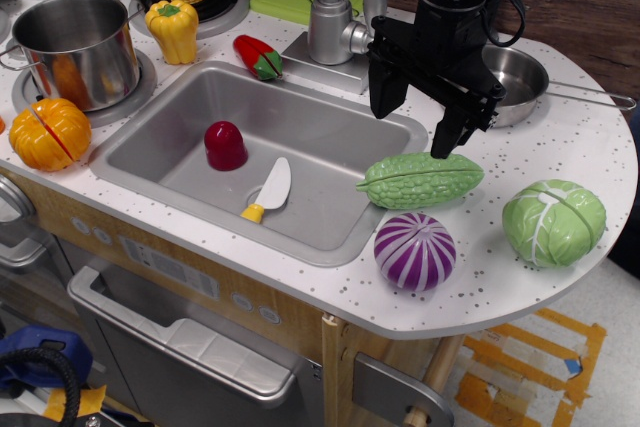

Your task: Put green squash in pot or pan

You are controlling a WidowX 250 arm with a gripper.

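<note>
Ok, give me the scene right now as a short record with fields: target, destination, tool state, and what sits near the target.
target: green squash, lying on the counter at the sink's right edge, not held
destination: pan, behind the arm, partly hidden, wire handle pointing right
tool: tool open, empty, above the squash and just behind it
neighbours: purple onion in front of the squash, cabbage to its right
sink: sink holds a red piece and a toy knife
task status: squash not yet picked up

No readable text, label, brand, number or sign is to be found on any surface shown, neither on the counter, the sink, the toy foods nor the steel vessels.
</note>
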